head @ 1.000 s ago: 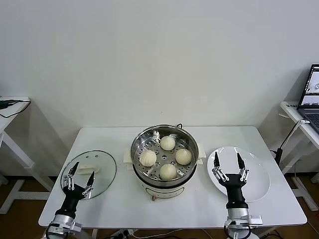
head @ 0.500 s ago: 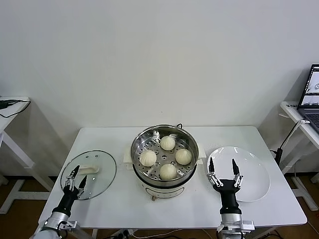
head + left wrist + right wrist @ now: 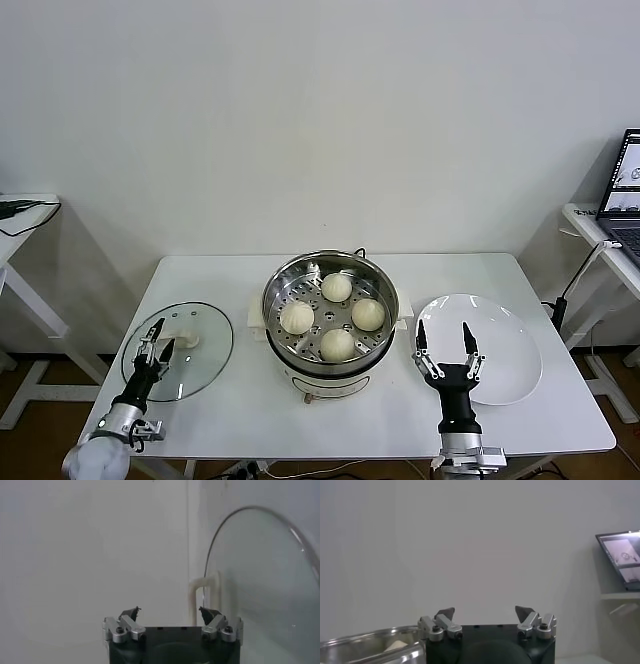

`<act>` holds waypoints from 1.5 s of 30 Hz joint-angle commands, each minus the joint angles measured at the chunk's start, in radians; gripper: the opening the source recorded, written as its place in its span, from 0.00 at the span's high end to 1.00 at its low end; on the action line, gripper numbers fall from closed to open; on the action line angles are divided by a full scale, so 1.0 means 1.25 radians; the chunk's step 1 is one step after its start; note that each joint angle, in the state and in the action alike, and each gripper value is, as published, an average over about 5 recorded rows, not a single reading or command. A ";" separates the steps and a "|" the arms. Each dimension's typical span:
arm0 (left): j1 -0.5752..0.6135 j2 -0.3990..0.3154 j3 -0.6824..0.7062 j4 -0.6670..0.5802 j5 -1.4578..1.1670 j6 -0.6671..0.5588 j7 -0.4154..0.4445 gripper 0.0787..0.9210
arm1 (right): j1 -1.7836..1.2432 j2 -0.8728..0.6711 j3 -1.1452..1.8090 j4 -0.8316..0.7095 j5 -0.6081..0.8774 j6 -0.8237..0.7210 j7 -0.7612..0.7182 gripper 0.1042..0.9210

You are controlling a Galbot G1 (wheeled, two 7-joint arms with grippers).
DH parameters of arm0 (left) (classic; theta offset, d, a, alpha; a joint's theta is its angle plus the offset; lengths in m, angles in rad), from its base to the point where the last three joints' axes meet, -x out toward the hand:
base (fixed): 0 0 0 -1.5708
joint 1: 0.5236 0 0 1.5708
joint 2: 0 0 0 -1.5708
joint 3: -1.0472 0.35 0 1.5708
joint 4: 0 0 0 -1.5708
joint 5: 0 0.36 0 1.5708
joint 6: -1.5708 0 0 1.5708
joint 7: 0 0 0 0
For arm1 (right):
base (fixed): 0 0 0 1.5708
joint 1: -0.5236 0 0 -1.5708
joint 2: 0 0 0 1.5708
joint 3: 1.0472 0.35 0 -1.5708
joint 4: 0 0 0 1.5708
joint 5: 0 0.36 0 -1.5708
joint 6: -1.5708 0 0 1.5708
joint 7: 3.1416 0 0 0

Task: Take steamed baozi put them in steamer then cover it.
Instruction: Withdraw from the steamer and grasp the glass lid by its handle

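Note:
The steamer (image 3: 330,262) stands mid-table with several off-white baozi (image 3: 337,287) on its perforated tray. It has no cover on. The glass lid (image 3: 207,340) lies flat to its left, white handle (image 3: 183,341) up. My left gripper (image 3: 158,338) hovers open over the lid's near part, close to the handle (image 3: 200,594); in the left wrist view the gripper (image 3: 170,611) is empty, the lid (image 3: 265,575) beside it. My right gripper (image 3: 442,330) stands open and empty at the left rim of the white plate (image 3: 510,350); the right wrist view shows this gripper (image 3: 485,612) beside the steamer rim (image 3: 365,641).
The white table (image 3: 250,405) carries the steamer, lid and plate. A side table with a laptop (image 3: 626,190) stands at the far right, another side table (image 3: 20,215) at the far left. A black cable runs behind the steamer.
The right gripper has shifted left toward the steamer and sunk toward the table's front edge. The left arm has drawn back to the left, its gripper staying over the lid. Both stay open.

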 commanded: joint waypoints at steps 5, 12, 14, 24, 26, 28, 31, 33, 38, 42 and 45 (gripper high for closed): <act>-0.090 0.003 0.007 0.094 0.054 0.011 -0.006 0.12 | 0.000 0.004 0.006 -0.008 -0.009 0.007 -0.001 0.12; -0.103 0.001 0.010 0.098 0.055 0.017 -0.009 0.12 | 0.003 0.010 -0.002 -0.019 -0.018 0.011 -0.001 0.12; -0.103 0.000 0.010 0.097 0.054 0.018 -0.011 0.12 | 0.004 0.010 -0.003 -0.023 -0.020 0.014 -0.001 0.12; -0.093 -0.011 0.018 0.099 0.055 0.015 -0.018 0.34 | 0.010 0.009 -0.006 -0.044 -0.030 0.027 -0.001 0.12; -0.093 -0.012 0.018 0.104 0.058 0.015 -0.021 0.40 | 0.010 0.008 -0.006 -0.045 -0.030 0.029 -0.001 0.12; -0.093 -0.014 0.017 0.107 0.061 0.015 -0.026 0.47 | 0.011 0.007 -0.006 -0.046 -0.030 0.030 -0.001 0.12; -0.090 -0.017 0.016 0.100 0.064 0.016 -0.034 0.57 | 0.012 0.006 -0.007 -0.047 -0.029 0.032 0.000 0.12; -0.089 -0.018 0.015 0.092 0.064 0.017 -0.038 0.65 | 0.014 0.007 -0.008 -0.048 -0.030 0.033 0.000 0.12; -0.076 -0.016 0.010 0.051 0.054 0.018 -0.044 0.81 | 0.018 0.007 -0.011 -0.053 -0.030 0.034 0.001 0.12; -0.044 -0.008 0.002 -0.032 0.021 0.028 -0.030 0.87 | 0.019 0.007 -0.013 -0.052 -0.030 0.034 0.001 0.12; -0.004 0.005 -0.008 -0.121 -0.023 0.050 -0.003 0.87 | 0.019 0.007 -0.016 -0.048 -0.030 0.033 0.002 0.12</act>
